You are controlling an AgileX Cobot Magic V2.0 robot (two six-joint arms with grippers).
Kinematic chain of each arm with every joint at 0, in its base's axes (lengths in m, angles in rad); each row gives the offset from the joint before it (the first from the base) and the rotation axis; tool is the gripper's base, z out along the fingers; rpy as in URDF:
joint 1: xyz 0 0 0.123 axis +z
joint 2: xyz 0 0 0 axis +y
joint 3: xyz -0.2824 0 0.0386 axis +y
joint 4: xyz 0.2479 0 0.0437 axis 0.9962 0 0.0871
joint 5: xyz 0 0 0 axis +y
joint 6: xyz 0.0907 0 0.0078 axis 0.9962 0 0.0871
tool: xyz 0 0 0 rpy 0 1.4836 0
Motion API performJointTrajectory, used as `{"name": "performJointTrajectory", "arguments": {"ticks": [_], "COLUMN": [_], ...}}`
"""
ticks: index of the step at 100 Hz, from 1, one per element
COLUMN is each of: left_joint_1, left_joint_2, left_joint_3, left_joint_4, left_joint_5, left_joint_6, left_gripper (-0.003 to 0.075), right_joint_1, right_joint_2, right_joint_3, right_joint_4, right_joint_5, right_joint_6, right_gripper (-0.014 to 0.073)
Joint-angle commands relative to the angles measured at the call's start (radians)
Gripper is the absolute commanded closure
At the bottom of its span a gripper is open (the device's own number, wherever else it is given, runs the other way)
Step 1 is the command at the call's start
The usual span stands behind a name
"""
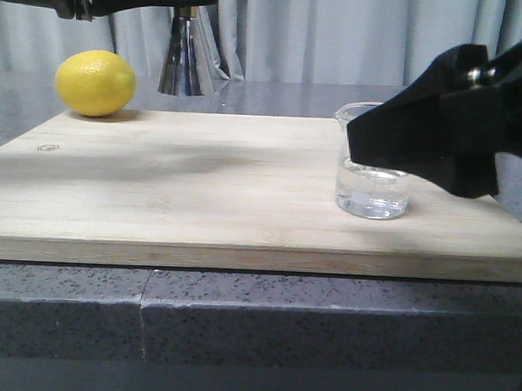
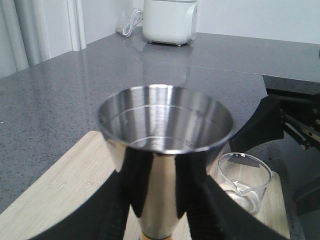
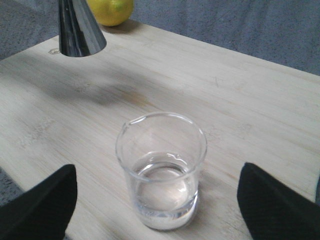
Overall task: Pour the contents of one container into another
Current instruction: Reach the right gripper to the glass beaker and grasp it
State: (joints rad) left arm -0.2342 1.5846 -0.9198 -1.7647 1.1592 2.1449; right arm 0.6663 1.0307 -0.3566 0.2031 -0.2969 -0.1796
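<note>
The small clear glass beaker (image 1: 372, 191) stands on the right part of the wooden board (image 1: 200, 192), holding some clear liquid. My right gripper (image 1: 395, 141) is open at the beaker's level, hiding its upper half in the front view. In the right wrist view its black fingertips (image 3: 40, 205) stand wide on either side of the beaker (image 3: 162, 170), not touching it. My left gripper (image 2: 160, 210) is shut on the waist of the steel jigger (image 2: 165, 130), upright, its upper cup empty. The jigger (image 1: 188, 56) hangs above the board's far left. The beaker (image 2: 245, 180) shows beyond it.
A yellow lemon (image 1: 95, 83) lies at the board's far left corner, close to the jigger. The board rests on a grey speckled counter (image 1: 237, 317). A white appliance (image 2: 170, 20) stands far off on the counter. Curtains hang behind.
</note>
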Motion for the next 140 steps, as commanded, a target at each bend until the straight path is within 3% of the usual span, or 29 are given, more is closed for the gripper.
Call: {"name": "performJointTrajectory", "arguments": {"ticks": [1, 20, 78, 113, 140], "left_joint_1": [-0.008, -0.008, -0.008, -0.008, -0.008], "left_joint_2": [-0.044, -0.044, -0.044, -0.044, -0.044], "left_joint_3": [-0.031, -0.031, -0.031, -0.031, -0.031], "left_joint_4": [-0.099, -0.099, -0.099, -0.099, -0.099], "left_joint_5": [0.086, 0.086, 0.086, 0.086, 0.086], "left_joint_6": [-0.008, -0.008, -0.008, -0.008, -0.008], "left_gripper": [0.0491, 0.0491, 0.0491, 0.0491, 0.0491], "right_joint_1": [0.005, 0.049, 0.051, 0.051, 0.051], "right_joint_2": [0.024, 0.063, 0.390, 0.452, 0.452], "right_joint_3": [-0.005, 0.084, 0.112, 0.112, 0.130], "right_joint_4": [-0.014, -0.028, -0.029, -0.040, -0.040], "right_joint_5": [-0.159, -0.413, -0.857, -0.944, -0.943], "right_joint_6": [-0.010, 0.019, 0.033, 0.033, 0.033], "right_gripper": [0.0008, 0.0008, 0.0008, 0.0012, 0.0218]}}
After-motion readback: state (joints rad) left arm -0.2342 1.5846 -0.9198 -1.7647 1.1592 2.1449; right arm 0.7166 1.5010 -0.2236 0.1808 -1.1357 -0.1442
